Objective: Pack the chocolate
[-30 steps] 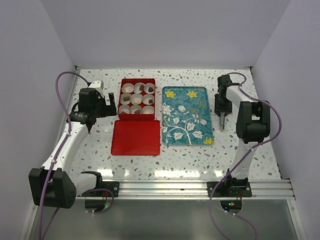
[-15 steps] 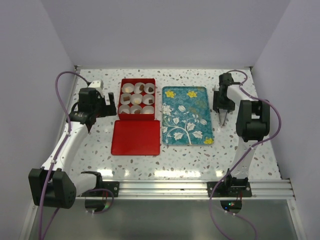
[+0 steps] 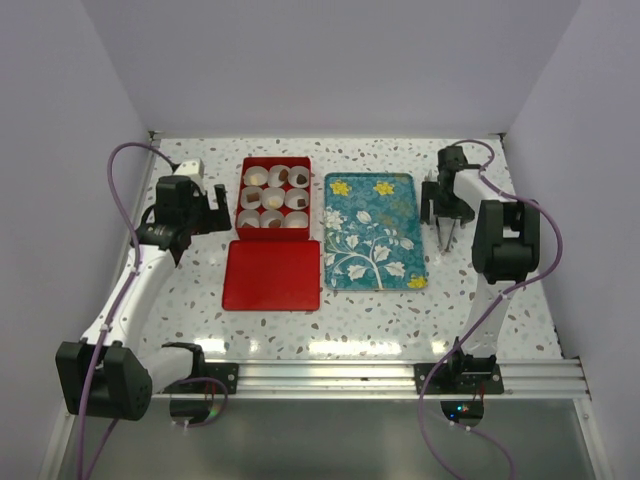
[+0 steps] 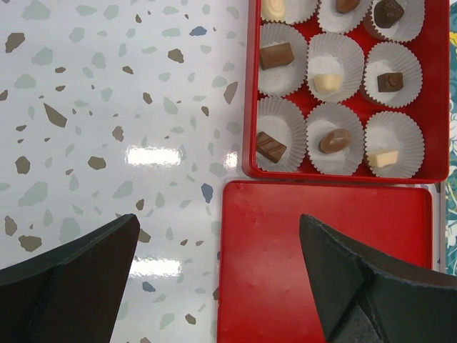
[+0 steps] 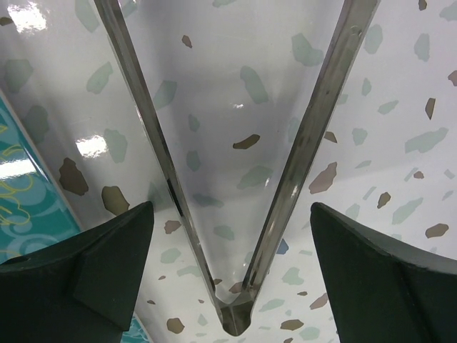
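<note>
Nearest the arm bases, the flat red lid (image 3: 271, 274) lies on the speckled surface (image 3: 380, 320), directly in front of the open red box (image 4: 250, 86), their edges close together. Left of the box and lid, the left claw (image 4: 218, 232) hangs above the surface with its jaws wide apart, gripping nothing. On the other side, the right claw (image 5: 232, 207) is spread as well, low over bare surface just right of the teal flowered tray (image 3: 375, 231). A pair of clear tongs (image 5: 235, 314) sits between its fingers, touching neither. Farther back, the chocolate (image 4: 335, 140) sits in the box, nine brown and cream pieces, one in each white paper cup (image 4: 289, 118).
</note>
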Tool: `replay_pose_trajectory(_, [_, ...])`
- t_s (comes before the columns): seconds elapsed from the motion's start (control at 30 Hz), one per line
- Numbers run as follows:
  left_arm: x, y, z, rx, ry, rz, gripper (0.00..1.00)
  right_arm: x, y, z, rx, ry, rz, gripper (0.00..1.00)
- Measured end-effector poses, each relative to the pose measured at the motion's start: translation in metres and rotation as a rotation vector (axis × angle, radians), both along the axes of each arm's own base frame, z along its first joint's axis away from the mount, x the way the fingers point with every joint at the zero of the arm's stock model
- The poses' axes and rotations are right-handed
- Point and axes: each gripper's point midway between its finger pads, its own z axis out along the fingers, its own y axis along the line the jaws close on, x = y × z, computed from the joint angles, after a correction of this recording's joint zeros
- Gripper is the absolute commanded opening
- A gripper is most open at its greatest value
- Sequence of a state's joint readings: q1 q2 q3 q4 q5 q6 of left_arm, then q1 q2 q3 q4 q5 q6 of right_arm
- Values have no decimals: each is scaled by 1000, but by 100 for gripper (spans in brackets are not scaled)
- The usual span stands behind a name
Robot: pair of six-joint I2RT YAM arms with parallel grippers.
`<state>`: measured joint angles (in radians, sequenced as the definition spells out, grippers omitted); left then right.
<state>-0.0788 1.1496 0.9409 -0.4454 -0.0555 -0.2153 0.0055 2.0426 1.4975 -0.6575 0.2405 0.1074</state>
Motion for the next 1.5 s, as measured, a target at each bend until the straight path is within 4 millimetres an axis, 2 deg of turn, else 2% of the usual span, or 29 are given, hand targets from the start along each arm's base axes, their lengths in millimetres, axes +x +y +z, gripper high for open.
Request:
replay_pose_trajectory(0.13, [-3,2,1,9,1,6,100,1,1,4,3,-10,1,94])
replay_pose_trajectory(0.27, [-9,6,4,32,3,10,100,2,4,21,20,-43,7,94])
replay_pose_trajectory(0.47, [-26,15,-3,78,28,23,100,17,8,70,44,-165,19,95])
replay_pose_trajectory(0.67, [-43,22,-24,140,119,45,100,29,13,119,71,-283,32,95])
replay_pose_trajectory(0.87, [-49,17,-50,187,229,24,99,33,18,155,94,-364,47,95])
replay_pose_trajectory(1.1, [-50,4,-73,213,314,-28,83,28,20,172,104,-395,53,95])
replay_pose_trajectory(1.23, [-52,-5,-87,194,362,-40,79,26,23,179,118,-412,61,95])
replay_pose_trajectory(1.4, [-50,-12,-93,135,359,12,74,26,28,180,143,-416,69,95])
replay_pose_trajectory(1.5, [-57,-14,-104,109,376,42,72,27,30,181,155,-418,71,95])
